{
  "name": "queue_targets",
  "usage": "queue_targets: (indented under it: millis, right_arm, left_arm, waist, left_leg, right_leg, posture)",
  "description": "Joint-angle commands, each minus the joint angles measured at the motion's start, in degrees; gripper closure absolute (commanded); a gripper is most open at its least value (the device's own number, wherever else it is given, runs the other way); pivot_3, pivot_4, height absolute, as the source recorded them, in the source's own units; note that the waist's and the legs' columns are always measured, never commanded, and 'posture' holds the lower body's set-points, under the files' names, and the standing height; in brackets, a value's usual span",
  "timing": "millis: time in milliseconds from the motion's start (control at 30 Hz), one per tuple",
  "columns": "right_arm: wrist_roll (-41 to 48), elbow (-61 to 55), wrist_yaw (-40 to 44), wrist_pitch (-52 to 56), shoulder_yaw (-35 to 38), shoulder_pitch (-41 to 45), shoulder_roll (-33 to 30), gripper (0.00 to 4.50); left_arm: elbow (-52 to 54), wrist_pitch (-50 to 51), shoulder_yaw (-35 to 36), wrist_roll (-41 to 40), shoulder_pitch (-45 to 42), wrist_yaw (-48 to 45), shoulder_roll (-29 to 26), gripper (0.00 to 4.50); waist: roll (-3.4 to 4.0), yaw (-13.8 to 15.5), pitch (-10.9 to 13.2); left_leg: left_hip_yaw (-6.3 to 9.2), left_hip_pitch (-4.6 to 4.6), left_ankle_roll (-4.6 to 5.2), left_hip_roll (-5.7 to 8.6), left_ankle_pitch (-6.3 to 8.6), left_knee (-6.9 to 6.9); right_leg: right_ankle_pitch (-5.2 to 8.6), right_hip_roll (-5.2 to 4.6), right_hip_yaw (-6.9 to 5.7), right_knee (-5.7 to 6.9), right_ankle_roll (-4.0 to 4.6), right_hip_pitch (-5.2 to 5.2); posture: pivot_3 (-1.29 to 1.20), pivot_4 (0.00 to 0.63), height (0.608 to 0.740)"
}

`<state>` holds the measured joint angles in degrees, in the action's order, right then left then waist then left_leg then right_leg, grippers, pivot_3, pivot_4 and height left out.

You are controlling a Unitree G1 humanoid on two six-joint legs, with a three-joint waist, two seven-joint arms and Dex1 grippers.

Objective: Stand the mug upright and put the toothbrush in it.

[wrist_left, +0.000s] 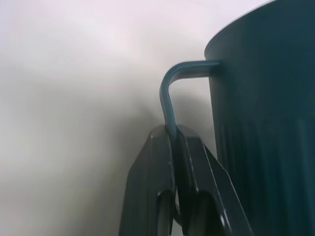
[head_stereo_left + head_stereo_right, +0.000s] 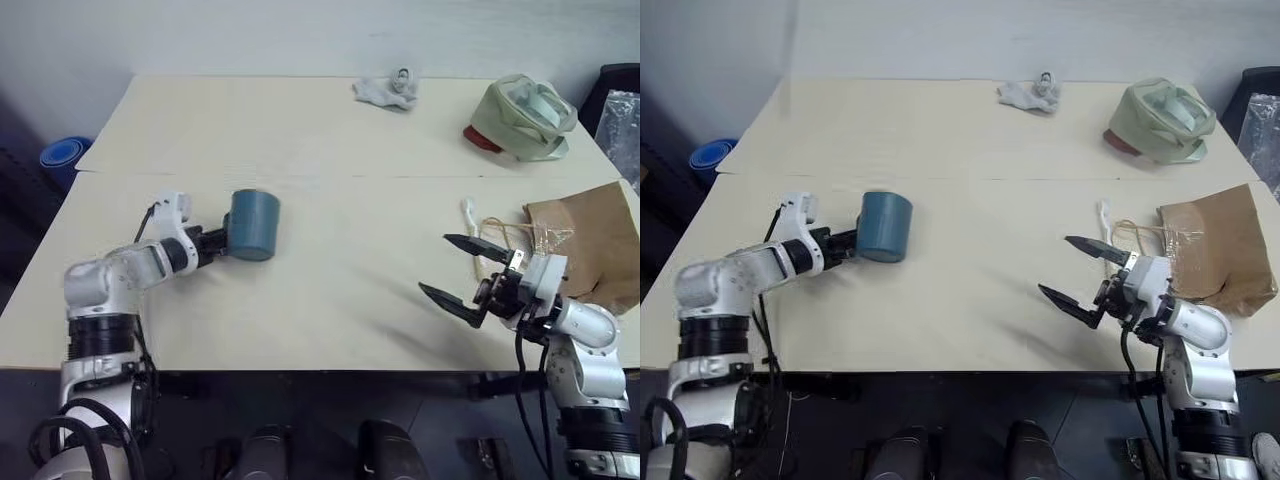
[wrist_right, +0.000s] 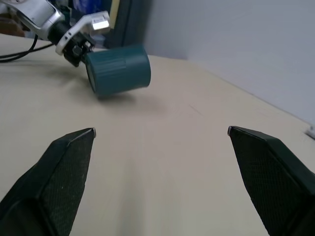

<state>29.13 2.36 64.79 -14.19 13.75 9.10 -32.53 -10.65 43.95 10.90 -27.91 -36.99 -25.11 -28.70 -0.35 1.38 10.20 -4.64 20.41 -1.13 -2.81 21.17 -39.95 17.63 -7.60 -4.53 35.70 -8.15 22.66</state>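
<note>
Now the left end effector (image 2: pixel 222 240) is pinching the mug (image 2: pixel 253 225) by its handle above the worktop (image 2: pixel 330 180), while the right end effector (image 2: pixel 452 268) is hanging spread wide

Bare tabletop (image 2: pixel 340 290) lies open between the mug (image 2: pixel 253 225) and the right tool (image 2: pixel 458 268); a paper bag (image 2: pixel 590 240) crowds the toothbrush (image 2: pixel 469 217).

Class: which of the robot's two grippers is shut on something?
The left gripper, clamped on the mug's handle; the right gripper stands wide open.
</note>
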Motion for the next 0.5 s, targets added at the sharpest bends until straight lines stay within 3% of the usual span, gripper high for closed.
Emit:
queue_targets:
  millis: [33,133,267,367,500]
  right_arm:
    - [1.04,-6.22,-2.51,1.37,2.95,-3.95,-1.79,0.00]
    - [0.69,-9.40,-4.73,2.26,4.05,-5.93,-2.50,0.00]
    - [0.40,-13.09,-7.52,4.03,5.21,-7.33,-3.19,0.00]
    - [0.41,-15.95,-9.88,5.81,5.76,-8.79,-3.72,0.00]
    - [0.03,-18.41,-11.64,7.29,6.08,-10.24,-3.85,0.00]
  left_arm:
    - [5.35,-25.92,-6.08,7.14,-0.81,-3.98,6.87,4.48]
    - [-0.30,-49.28,-14.12,18.65,0.55,-3.33,11.95,4.48]
    - [-12.52,-67.55,-18.51,28.25,1.40,2.76,16.35,4.48]
    - [-20.24,-77.24,-20.51,33.06,1.28,6.83,18.80,4.48]
    - [-25.51,-82.13,-21.30,34.69,2.22,7.89,20.03,4.48]
  waist:
    - [0.00,0.28,0.00]
    - [0.00,0.30,0.00]
    - [0.01,-0.21,-0.01]
    - [0.00,-0.06,0.00]
    - [-0.01,0.39,0.00]
  left_leg:
    - [0.00,0.03,0.01,0.00,0.00,0.00]
    - [-0.07,0.04,0.05,0.02,0.03,-0.01]
    - [-0.32,-0.03,0.13,0.03,0.04,0.01]
    - [-0.43,-0.09,0.14,-0.02,0.05,0.13]
    - [-0.48,-0.05,0.24,-0.01,0.10,0.08]
  right_leg:
    - [0.00,0.00,0.00,-0.05,0.00,-0.01]
    - [-0.01,-0.01,-0.01,-0.19,-0.01,-0.06]
    - [-0.01,-0.02,0.09,-0.34,-0.02,-0.07]
    - [-0.01,-0.01,0.11,-0.30,-0.01,0.01]
    - [-0.04,-0.06,0.09,-0.36,-0.06,0.00]
  posture:
    - [0.00,0.150,0.740]
    - [0.00,0.150,0.740]
    - [0.00,0.150,0.740]
    - [0.00,0.150,0.740]
    - [0.00,0.150,0.740]
